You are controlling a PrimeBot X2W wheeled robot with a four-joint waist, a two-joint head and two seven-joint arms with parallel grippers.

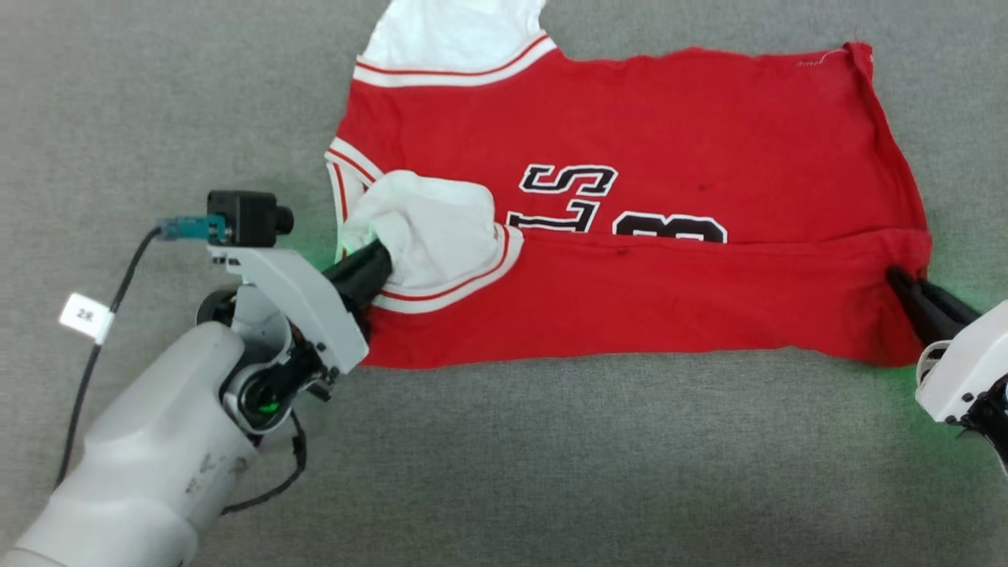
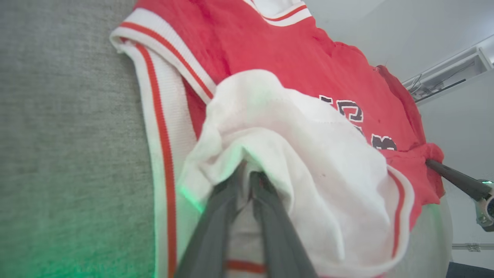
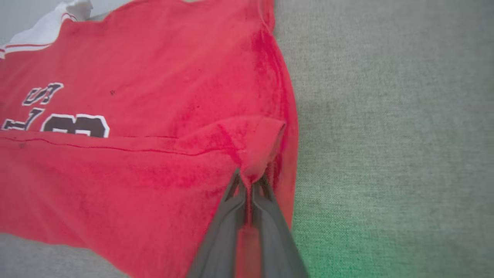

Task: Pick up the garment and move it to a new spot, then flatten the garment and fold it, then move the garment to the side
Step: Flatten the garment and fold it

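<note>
The garment (image 1: 709, 118) bears black, white-outlined lettering (image 1: 568, 179): an "S" reads clearly, while a fold cuts the nearer characters. At left, a white tag (image 1: 85, 316) on a cable (image 1: 79, 409) reads "2R".

A red garment (image 1: 709, 142) has white sleeves (image 1: 433, 228), white trim (image 1: 449, 75) with thin red stripes, and black lettering (image 1: 567, 181) outlined in white, set against a plain mid-grey counter (image 1: 551, 457). The left pincer (image 1: 376, 260) and right pincer (image 1: 898, 277) have dark charcoal fingers (image 3: 220, 239) on pale grey arms (image 1: 142, 441), and a green glow tints the grey beside each. A black cable (image 1: 77, 409) carries a white tag (image 1: 83, 317).
</note>
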